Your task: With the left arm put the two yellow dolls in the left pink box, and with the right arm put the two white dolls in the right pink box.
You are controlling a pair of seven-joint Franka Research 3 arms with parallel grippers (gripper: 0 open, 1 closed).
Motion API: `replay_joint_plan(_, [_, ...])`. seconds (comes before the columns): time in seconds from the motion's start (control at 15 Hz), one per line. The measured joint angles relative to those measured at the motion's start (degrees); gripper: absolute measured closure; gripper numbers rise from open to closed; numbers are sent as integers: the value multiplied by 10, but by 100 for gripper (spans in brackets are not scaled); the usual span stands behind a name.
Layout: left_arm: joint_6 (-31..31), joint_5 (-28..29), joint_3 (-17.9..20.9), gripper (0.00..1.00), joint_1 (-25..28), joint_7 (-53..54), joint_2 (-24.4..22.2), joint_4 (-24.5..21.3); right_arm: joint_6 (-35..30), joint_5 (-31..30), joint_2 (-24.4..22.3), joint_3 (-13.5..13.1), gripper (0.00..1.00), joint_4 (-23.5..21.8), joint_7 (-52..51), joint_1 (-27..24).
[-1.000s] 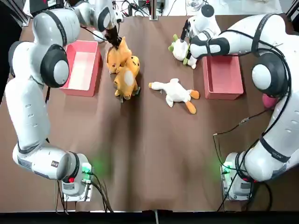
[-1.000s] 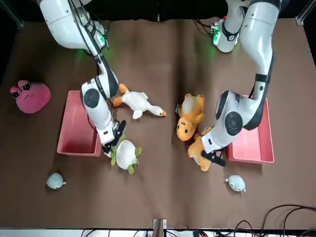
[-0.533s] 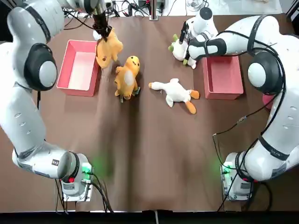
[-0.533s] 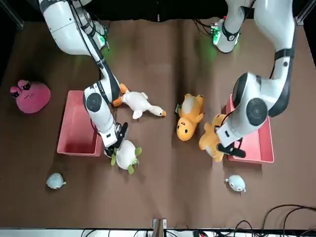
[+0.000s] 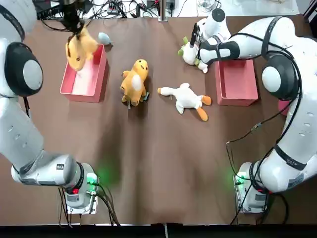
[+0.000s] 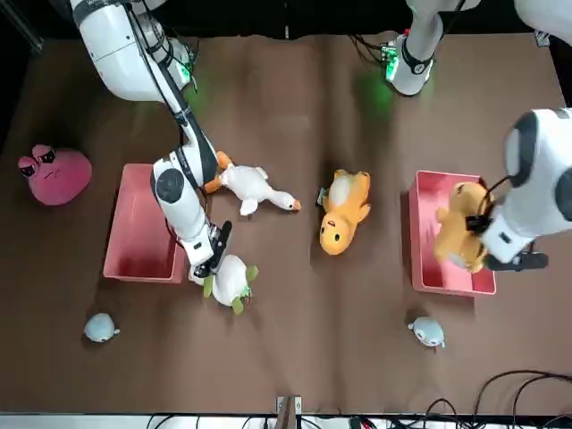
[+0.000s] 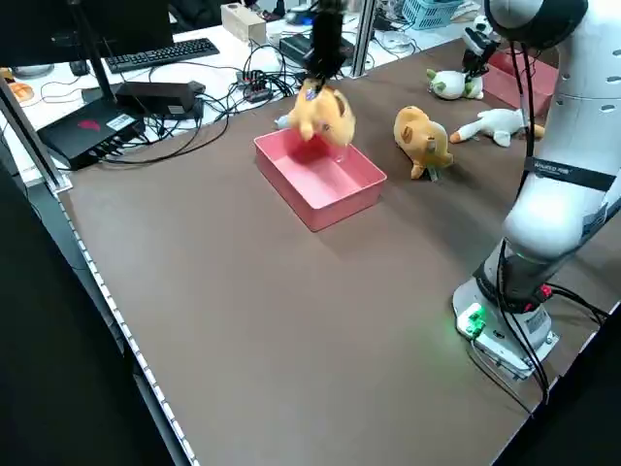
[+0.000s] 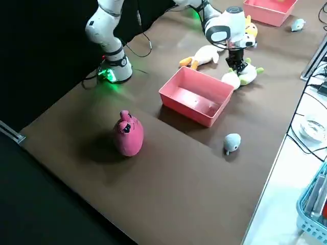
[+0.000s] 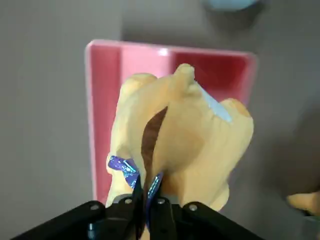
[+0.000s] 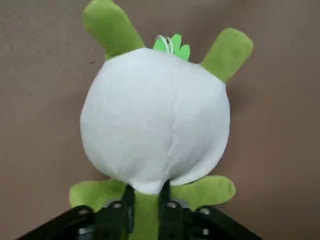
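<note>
With one yellow doll (image 9: 190,145) pinched in my left hand (image 9: 142,200) above the left pink box (image 7: 320,194) near the worktop's (image 5: 124,173) far-left corner, my right hand (image 10: 150,200) astride a white-and-green doll (image 10: 155,120) by the far edge, I should next lower and release.

We look down from overhead in the top view; front faces the robot across the table; raised side views look diagonally down; wrist views sit close; top and front share both boxes
</note>
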Motion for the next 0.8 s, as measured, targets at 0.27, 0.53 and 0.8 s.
replay_joint_plan(0.27, [-1,3,0,93,30,6,35,-7,0,0,-5,1,87,5,0,0])
replay_joint_plan(0.53, [1,4,0,94,37,6,82,-8,-76,1,-67,0,87,22,39,-1])
replay_joint_plan(0.8, [9,4,0,92,40,6,102,-6,-211,1,-198,-2,87,7,39,-50])
